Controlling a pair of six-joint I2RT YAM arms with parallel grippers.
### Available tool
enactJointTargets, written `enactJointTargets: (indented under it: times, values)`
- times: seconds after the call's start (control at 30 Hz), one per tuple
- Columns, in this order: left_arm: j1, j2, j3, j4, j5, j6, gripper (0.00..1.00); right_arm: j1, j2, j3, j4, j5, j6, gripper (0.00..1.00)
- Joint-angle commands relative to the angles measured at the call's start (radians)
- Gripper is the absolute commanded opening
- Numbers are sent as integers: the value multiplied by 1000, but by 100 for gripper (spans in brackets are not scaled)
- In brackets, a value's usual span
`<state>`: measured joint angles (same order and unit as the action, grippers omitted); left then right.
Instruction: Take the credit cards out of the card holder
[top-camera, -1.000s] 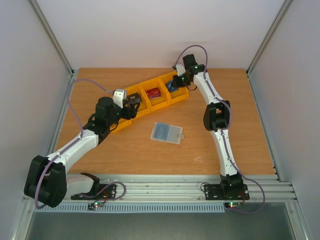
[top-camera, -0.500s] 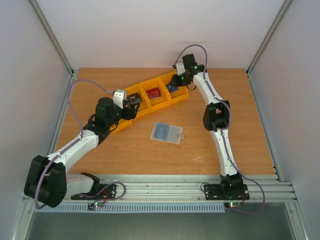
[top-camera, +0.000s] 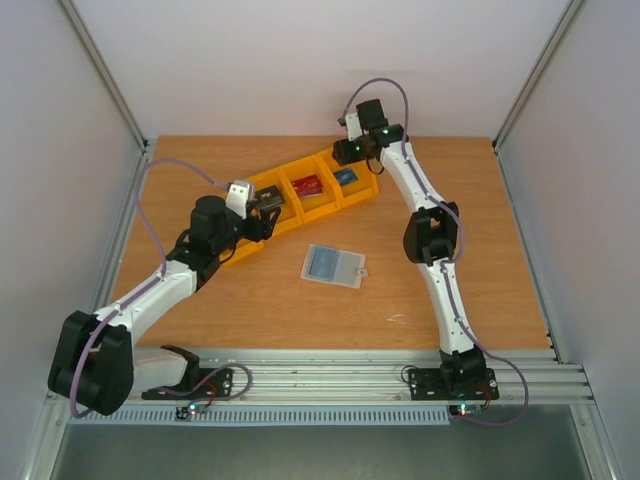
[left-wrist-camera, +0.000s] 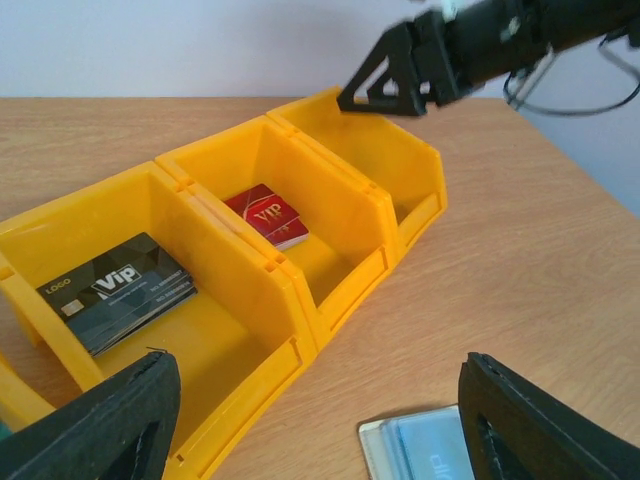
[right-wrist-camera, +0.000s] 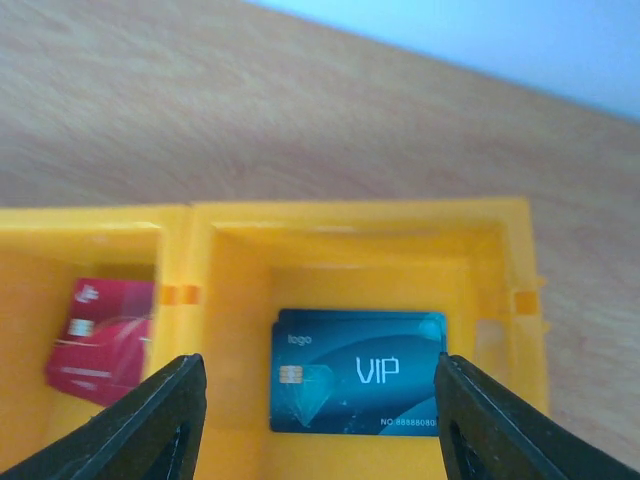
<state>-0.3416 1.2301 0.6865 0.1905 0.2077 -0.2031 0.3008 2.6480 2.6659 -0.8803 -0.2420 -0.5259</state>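
Observation:
The card holder (top-camera: 333, 265) lies flat on the table, pale blue pocket face up; its corner shows in the left wrist view (left-wrist-camera: 425, 450). A blue credit card (right-wrist-camera: 355, 372) rests in the rightmost yellow bin (right-wrist-camera: 350, 212), and my right gripper (right-wrist-camera: 315, 420) hangs open above it, holding nothing. A red card (left-wrist-camera: 267, 215) lies in the neighbouring bin and a black card (left-wrist-camera: 118, 290) in the one after. My left gripper (left-wrist-camera: 315, 425) stands open above the bins' near wall, empty. From above, the right gripper (top-camera: 345, 150) is over the back edge of the bin row and the left gripper (top-camera: 268, 208) over it.
The yellow bins (top-camera: 322, 208) form a diagonal row across the middle back of the wooden table. The right arm's fingers (left-wrist-camera: 400, 75) reach over the far bin in the left wrist view. Grey walls close in both sides.
My right gripper has opened and drawn up and back from the rightmost bin, leaving the blue card lying inside. The left arm has stayed where it was.

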Motion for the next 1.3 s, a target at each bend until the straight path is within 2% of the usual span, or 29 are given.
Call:
enactJointTargets:
  times: [0.0, 0.13, 0.2, 0.33, 0.47, 0.57, 0.63, 0.73, 0.87, 0.97, 1.07, 1.27]
  values:
    - [4, -31, -8, 72, 83, 68, 77, 24, -221, 42, -30, 41, -17, 62]
    - [4, -41, -10, 33, 173, 104, 76, 59, -367, -54, -205, 101, 46, 59]
    - [4, -39, -12, -4, 215, 125, 76, 94, -470, -257, -232, 161, 127, 54]
    - [4, -22, -16, -38, 229, 129, 77, 192, -722, -780, -34, 194, 220, 54]
    - [0, 14, -27, -23, 258, 105, 76, 236, -835, -1021, 53, 120, 393, 53]
    - [-17, 48, -59, 26, 240, 56, 76, 277, -852, -1139, 79, 154, 469, 51]
    - [-28, 78, -102, 87, 202, -11, 75, 302, -839, -1207, 111, 161, 517, 51]
    - [-48, 122, -137, 155, 192, -111, 74, 305, -807, -1295, 183, 68, 634, 50]
    - [-83, 172, -154, 180, 200, -135, 74, 305, -784, -1389, 271, -11, 686, 49]
    - [-91, 205, -153, 181, 194, -153, 73, 306, -734, -1382, 315, -113, 665, 49]
    - [-105, 240, -146, 182, 190, -165, 72, 307, -664, -1328, 253, -116, 668, 44]
    - [-133, 318, -133, 198, 171, -182, 71, 305, -597, -1317, 251, -131, 681, 42]
